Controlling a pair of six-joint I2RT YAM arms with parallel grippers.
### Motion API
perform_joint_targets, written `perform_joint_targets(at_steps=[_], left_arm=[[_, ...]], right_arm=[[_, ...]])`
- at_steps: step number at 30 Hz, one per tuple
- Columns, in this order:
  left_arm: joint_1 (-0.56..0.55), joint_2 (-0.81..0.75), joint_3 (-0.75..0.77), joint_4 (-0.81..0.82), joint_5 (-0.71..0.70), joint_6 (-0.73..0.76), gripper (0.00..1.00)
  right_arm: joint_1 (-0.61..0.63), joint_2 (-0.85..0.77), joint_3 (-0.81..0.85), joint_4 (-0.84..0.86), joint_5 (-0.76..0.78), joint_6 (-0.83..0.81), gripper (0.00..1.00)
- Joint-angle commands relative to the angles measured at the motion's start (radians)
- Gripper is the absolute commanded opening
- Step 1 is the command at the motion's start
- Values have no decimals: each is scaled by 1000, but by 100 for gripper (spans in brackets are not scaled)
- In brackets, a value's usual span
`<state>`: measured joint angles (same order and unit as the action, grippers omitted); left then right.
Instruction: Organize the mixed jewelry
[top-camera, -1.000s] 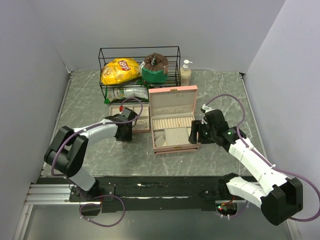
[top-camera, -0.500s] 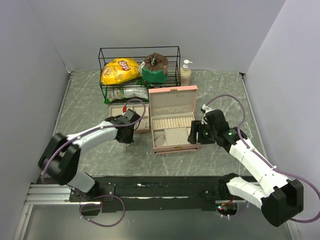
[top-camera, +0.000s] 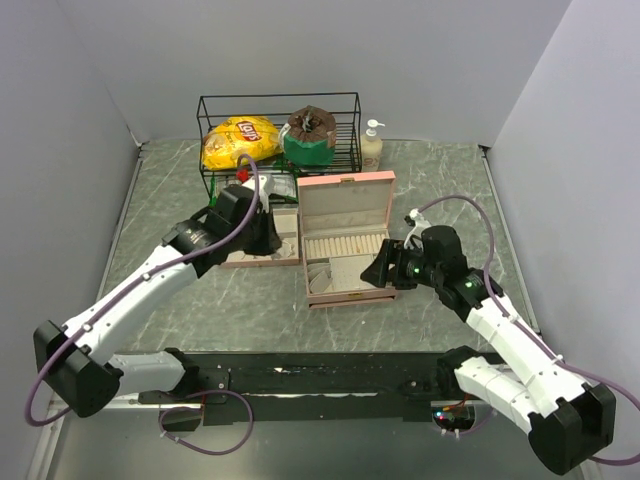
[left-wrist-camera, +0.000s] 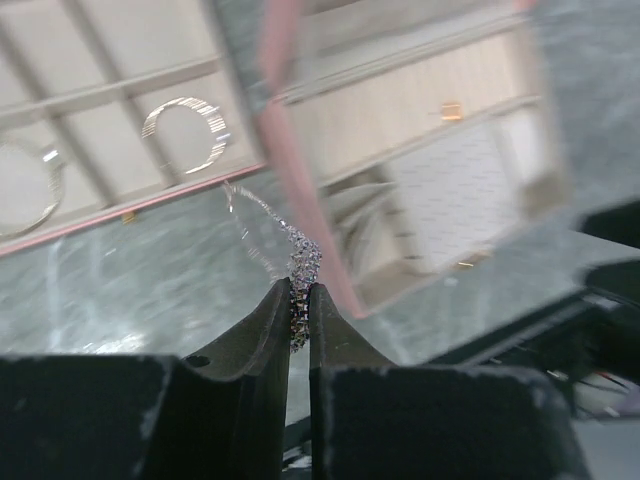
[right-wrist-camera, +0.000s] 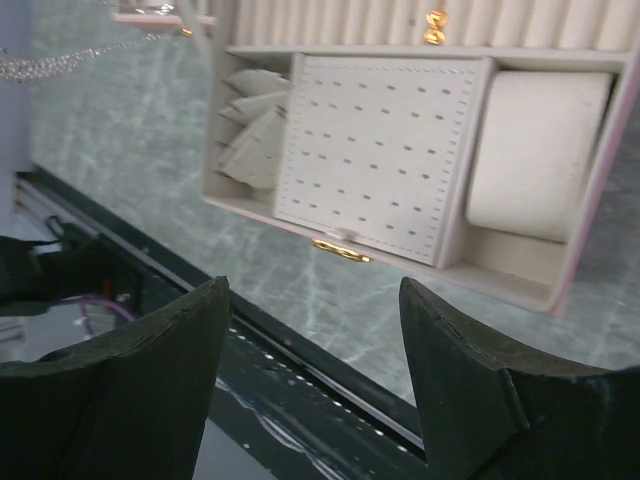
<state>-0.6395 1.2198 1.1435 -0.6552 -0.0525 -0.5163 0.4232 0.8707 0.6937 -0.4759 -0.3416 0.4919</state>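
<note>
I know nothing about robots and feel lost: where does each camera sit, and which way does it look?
Top external: fixed above and behind the robot, looking down on the table; left arm and right arm show.
Left wrist: on that arm, looking along the left tool, shut on a silver chain, toward the tray.
Right wrist: on that arm, looking past the open right tool into the pink box.
Shared: both wrist views show the chain and box.
</note>
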Motion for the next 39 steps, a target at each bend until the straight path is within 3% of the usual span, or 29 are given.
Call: perform_joint_targets(at_steps=[1,14,24,32,39], left_arm=[[-38,-26,126,31,170,4,1],[-141,72,344,71,332,10,1],[-184,139,378,124,310,-11,1],[-201,152,389,126,292,-17,1],[-204,132,377,123,258,-24,1]], right_arm=[[5,-53,-13,148,-80,74,75],[9,-67,-26,356,-119,175,77],[123,46,-37,473,-16,258,76],[210,165,-57,594,121,309,70],[216,177,-101,697,113,309,63]])
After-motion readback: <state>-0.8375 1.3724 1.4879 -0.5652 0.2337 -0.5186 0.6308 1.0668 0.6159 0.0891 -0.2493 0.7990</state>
